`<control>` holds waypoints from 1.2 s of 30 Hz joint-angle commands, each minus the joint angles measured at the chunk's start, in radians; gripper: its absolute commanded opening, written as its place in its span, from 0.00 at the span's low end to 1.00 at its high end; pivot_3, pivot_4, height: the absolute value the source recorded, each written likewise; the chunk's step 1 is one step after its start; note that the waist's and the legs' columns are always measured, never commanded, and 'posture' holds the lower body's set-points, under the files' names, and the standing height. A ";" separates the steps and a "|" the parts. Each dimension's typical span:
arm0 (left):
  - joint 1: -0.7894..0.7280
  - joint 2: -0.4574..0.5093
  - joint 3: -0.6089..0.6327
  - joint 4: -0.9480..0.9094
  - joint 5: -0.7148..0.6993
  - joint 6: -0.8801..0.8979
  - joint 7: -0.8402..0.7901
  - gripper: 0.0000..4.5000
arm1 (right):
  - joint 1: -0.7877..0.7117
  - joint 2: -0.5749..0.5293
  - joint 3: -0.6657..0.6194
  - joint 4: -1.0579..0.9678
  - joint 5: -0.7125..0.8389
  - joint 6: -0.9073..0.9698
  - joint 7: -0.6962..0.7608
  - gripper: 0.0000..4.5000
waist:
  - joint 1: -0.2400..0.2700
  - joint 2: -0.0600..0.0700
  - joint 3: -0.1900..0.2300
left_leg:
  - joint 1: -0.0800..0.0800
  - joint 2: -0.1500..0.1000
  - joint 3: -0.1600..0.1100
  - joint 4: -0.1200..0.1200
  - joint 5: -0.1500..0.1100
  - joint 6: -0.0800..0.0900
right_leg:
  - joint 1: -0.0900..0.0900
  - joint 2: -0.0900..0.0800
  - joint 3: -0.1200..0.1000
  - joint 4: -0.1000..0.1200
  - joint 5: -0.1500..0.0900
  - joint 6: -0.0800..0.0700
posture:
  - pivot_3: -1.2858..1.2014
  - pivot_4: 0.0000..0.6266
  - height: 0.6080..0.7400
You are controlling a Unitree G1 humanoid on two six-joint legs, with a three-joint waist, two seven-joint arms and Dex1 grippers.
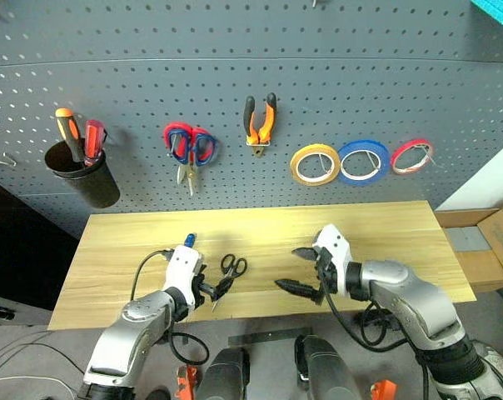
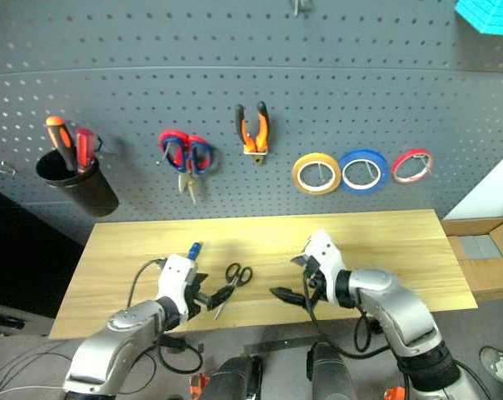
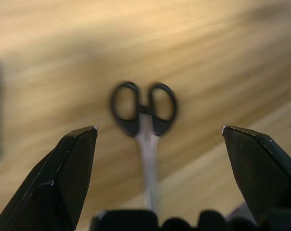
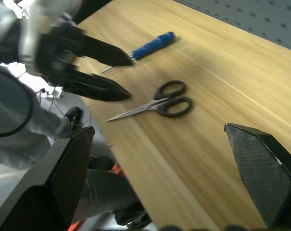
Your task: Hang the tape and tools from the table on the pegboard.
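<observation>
Workshop: tool-hung pegboard (image 1: 235, 75) above wooden bench (image 1: 260, 229)

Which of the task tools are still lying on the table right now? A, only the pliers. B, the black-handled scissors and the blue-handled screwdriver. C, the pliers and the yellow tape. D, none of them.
B: the black-handled scissors and blue-handled screwdriver lie on the table, while the pliers and yellow tape hang on the pegboard.

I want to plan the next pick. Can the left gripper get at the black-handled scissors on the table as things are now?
Probably yes. The left gripper is open, the black-handled scissors lie flat on the table right before its fingers, and nothing lies between them.
</observation>
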 commanded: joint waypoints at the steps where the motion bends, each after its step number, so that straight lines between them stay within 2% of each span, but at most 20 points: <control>1: -0.012 -0.009 -0.055 -0.003 0.054 0.038 0.044 0.99 | 0.019 -0.003 0.031 -0.015 -0.038 -0.085 -0.011 1.00 | -0.001 0.000 0.002 | 0.000 0.000 0.000 0.000 0.000 0.000 | 0.000 0.000 0.000 0.000 0.000 0.000 | 0.48 0.44 1.00; 7: -0.036 -0.034 -0.104 0.101 0.190 0.026 0.168 0.99 | 0.038 0.015 0.014 0.001 -0.053 -0.106 -0.053 1.00 | 0.001 0.000 0.002 | -0.001 -0.001 0.000 0.000 0.000 0.000 | 0.000 -0.002 0.000 -0.001 0.001 -0.003 | 0.47 0.44 1.00; 18: -0.095 -0.101 -0.162 0.211 0.235 0.042 0.140 0.99 | 0.062 0.011 0.002 -0.014 -0.042 -0.085 -0.077 1.00 | 0.012 0.001 0.004 | -0.001 -0.002 0.000 0.000 0.000 0.000 | 0.000 -0.005 -0.001 -0.001 -0.001 0.002 | 0.47 0.45 1.00; 21: -0.116 -0.109 -0.195 0.223 0.278 0.061 0.165 0.99 | 0.062 0.011 0.005 -0.010 -0.045 -0.087 -0.077 1.00 | 0.012 0.002 0.004 | -0.001 -0.002 0.000 0.000 0.000 0.000 | 0.000 -0.005 0.000 -0.001 -0.002 0.002 | 0.47 0.45 1.00; 32: -0.178 -0.207 -0.189 0.318 0.365 0.134 0.295 0.99 | 0.066 0.013 0.011 -0.001 -0.048 -0.087 -0.078 1.00 | 0.013 0.001 0.004 | -0.001 -0.003 -0.001 0.000 0.000 0.000 | 0.002 -0.006 -0.001 -0.002 -0.002 0.003 | 0.47 0.44 1.00; 34: -0.189 -0.219 -0.182 0.330 0.377 0.166 0.319 0.91 | 0.059 0.014 0.011 0.004 -0.050 -0.086 -0.077 1.00 | 0.013 0.001 0.004 | 0.000 -0.003 -0.001 0.000 0.000 0.000 | 0.003 -0.006 -0.001 -0.002 -0.002 0.003 | 0.47 0.45 1.00; 36: -0.193 -0.231 -0.166 0.333 0.377 0.196 0.336 0.78 | 0.052 0.012 0.010 0.011 -0.056 -0.087 -0.080 1.00 | 0.012 0.001 0.004 | 0.001 -0.003 -0.001 0.000 0.000 0.000 | 0.004 -0.006 -0.001 -0.002 -0.003 0.004 | 0.47 0.45 1.00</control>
